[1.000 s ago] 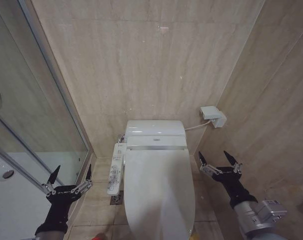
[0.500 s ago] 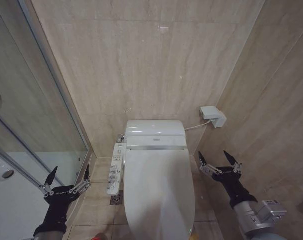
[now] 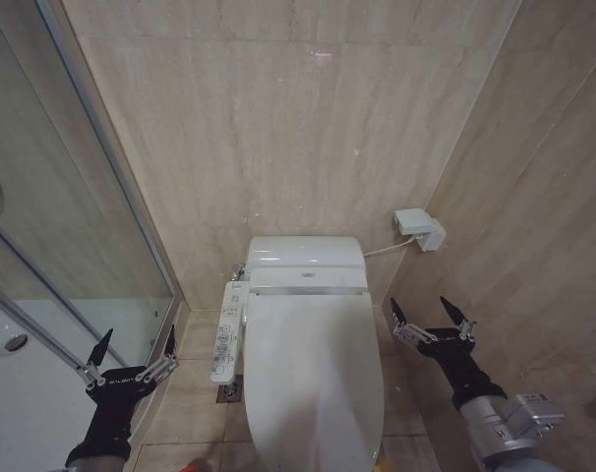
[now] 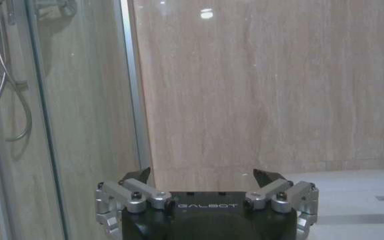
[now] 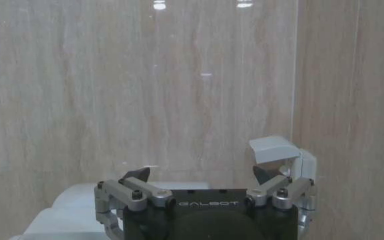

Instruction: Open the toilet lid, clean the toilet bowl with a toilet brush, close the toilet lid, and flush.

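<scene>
Lying flat and closed, the lid covers the toilet in the lower middle of the head view, its narrow end toward the robot and its hinge end against the white tank unit at the wall. No finger touches it. The left gripper hangs well off to the lid's left, beyond the remote panel that runs along the toilet's left side, and close to the shower frame. Its two black fingertips are spread wide with nothing between them, pointing toward the back wall. The right gripper hangs on the lid's other side, near the right-hand wall, about level with the lid's upper part; its fingers are likewise splayed and empty, separated from the lid's edge by a strip of floor tile.

In the left wrist view the left gripper faces the beige wall beside the glass shower door, with a hose behind the glass. In the right wrist view the right gripper faces the wall with the white wall box just past one fingertip and the pale top of the tank unit low behind the other.

A small floor drain sits just below the near end of the remote panel, left of the toilet.
</scene>
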You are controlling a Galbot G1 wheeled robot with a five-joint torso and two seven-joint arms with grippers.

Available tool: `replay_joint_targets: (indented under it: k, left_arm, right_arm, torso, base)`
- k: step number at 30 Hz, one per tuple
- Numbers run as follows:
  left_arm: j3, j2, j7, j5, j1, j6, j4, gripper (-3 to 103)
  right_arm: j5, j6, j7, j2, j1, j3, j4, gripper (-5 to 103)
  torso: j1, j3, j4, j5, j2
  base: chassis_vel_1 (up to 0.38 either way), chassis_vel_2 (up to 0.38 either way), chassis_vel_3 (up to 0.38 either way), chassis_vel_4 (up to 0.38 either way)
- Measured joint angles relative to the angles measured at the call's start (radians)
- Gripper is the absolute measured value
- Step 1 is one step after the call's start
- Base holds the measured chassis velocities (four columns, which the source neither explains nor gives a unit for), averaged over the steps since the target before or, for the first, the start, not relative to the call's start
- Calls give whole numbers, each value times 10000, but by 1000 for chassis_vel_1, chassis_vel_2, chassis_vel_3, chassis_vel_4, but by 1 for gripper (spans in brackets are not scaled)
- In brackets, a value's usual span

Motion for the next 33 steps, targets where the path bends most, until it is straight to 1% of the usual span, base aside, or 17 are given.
replay_joint_targets:
  k: [23,32,33]
  left_arm:
    - [0,0,13,3,0,-5,12,100]
    - [-1,0,14,2,0,-5,17,100]
    - [0,0,15,1,1,-5,17,100]
  right_arm:
    - [0,0,0,0,0,0,0,100]
    - [0,0,0,0,0,0,0,100]
    - [0,0,0,0,1,0,0,100]
  torso:
    - [2,1,0,0,-1]
    - [0,0,1,-3,0]
    - [0,0,0,1,0]
  base:
    - [3,-5,-6,4]
    - [142,-155,-151,157]
    - [219,-225,-235,234]
